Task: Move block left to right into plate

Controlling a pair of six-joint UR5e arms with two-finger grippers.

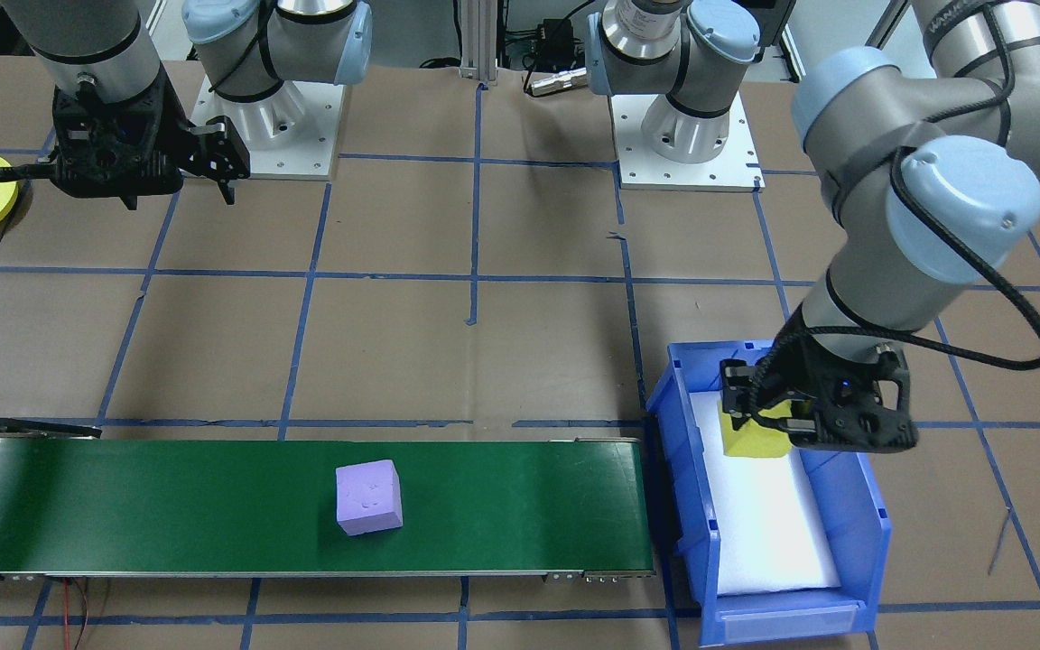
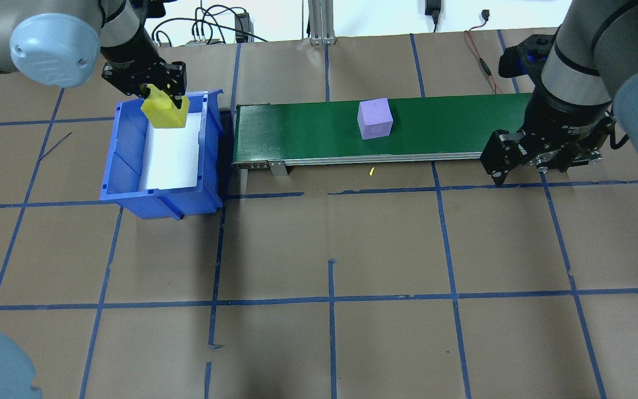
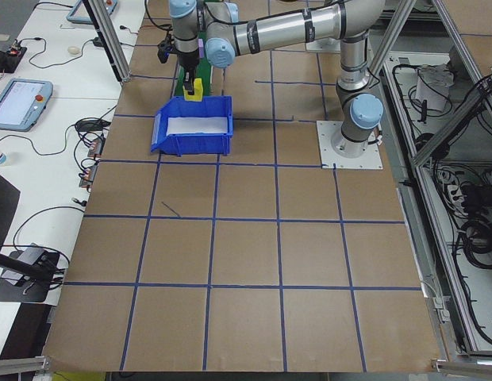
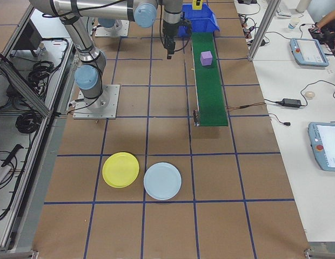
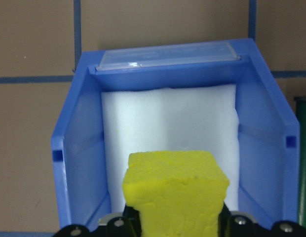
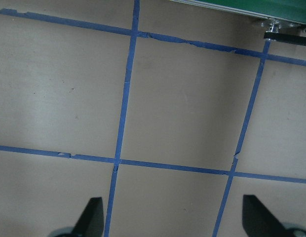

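Note:
My left gripper (image 1: 759, 431) is shut on a yellow block (image 1: 752, 442), held high above the white foam in the blue bin (image 1: 865, 515). The left wrist view shows the yellow block (image 5: 175, 190) between the fingers with the bin (image 5: 79, 148) below. A purple block (image 2: 375, 118) rests mid-way along the green belt (image 2: 297, 127). My right gripper (image 2: 540, 166) hangs open and empty over the table by the belt's right end; its fingertips (image 6: 91, 217) stand wide apart. The yellow plate (image 4: 120, 169) lies far out on the robot's right.
A light blue plate (image 4: 162, 181) lies beside the yellow one. The bin sits against the belt's left end. Blue tape lines grid the brown tabletop. The two arm bases (image 1: 267, 117) stand at the table's back edge.

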